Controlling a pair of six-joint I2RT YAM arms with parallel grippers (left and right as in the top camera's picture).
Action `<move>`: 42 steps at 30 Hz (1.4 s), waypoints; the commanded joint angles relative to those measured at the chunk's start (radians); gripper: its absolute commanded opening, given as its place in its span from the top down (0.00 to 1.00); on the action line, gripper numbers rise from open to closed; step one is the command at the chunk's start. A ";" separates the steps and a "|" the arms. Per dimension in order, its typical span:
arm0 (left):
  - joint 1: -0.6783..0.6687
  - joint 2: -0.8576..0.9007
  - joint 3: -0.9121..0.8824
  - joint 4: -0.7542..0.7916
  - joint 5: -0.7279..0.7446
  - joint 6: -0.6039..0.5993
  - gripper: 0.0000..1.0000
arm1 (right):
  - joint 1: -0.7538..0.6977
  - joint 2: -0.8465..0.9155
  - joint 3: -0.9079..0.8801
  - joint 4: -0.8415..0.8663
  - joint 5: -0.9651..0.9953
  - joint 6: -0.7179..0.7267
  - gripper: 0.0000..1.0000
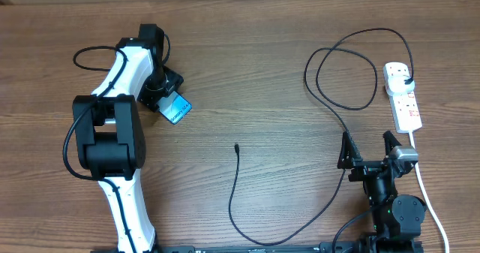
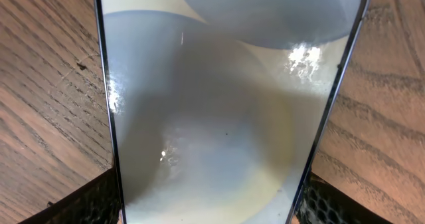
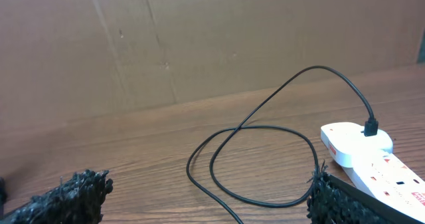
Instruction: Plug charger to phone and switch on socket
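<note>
– On the brown wooden table (image 1: 262, 73): long white power strip (image 1: 405, 95) far right, near wide-spread, empty right gripper (image 3: 206, 191). Step?
– Securing slim cyan-screened phone (image 1: 178, 106) between left gripper (image 2: 209, 209) fingers; clamped or merely straddling, cannot tell. Next, likely: fetch thin black cable's plug tip (image 1: 236, 146) mid-table

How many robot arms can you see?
2. The left arm reaches over the phone on the left; the right arm sits at the bottom right, beside the socket.

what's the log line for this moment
left gripper astride phone, grip unclear | right gripper open, empty | charger tip loose on table, other end in socket
</note>
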 commanded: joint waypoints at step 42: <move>-0.006 0.026 -0.031 0.027 0.033 -0.014 0.75 | 0.006 -0.010 -0.011 0.003 0.006 -0.004 0.00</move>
